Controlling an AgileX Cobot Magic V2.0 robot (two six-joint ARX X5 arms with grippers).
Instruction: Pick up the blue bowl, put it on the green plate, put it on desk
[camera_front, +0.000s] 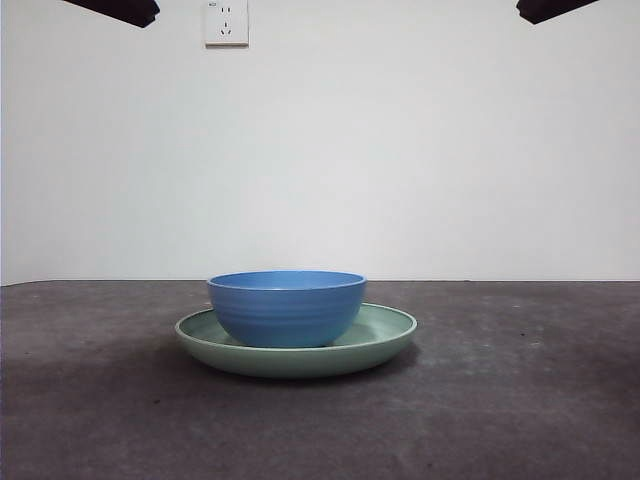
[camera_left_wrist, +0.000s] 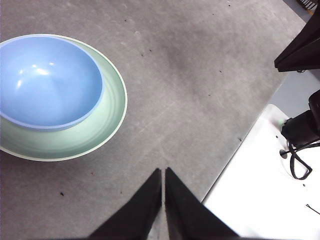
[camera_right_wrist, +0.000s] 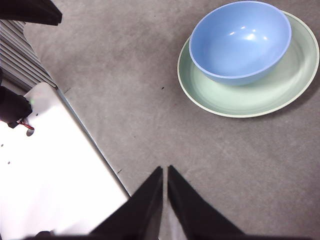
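Note:
The blue bowl (camera_front: 287, 307) stands upright inside the green plate (camera_front: 385, 338) on the desk (camera_front: 520, 400), in the middle of the front view. Both wrist views show the bowl (camera_left_wrist: 47, 82) (camera_right_wrist: 240, 40) sitting in the plate (camera_left_wrist: 97, 137) (camera_right_wrist: 240, 102), empty. My left gripper (camera_left_wrist: 163, 172) is shut and empty, high above the desk and well away from the plate. My right gripper (camera_right_wrist: 165, 170) is shut and empty, also high and apart from the plate. Both arms show only as black tips at the top corners of the front view.
A white wall with a power socket (camera_front: 226, 22) stands behind the desk. A white base plate with cables lies at the desk's edge in the left wrist view (camera_left_wrist: 265, 190) and in the right wrist view (camera_right_wrist: 50, 175).

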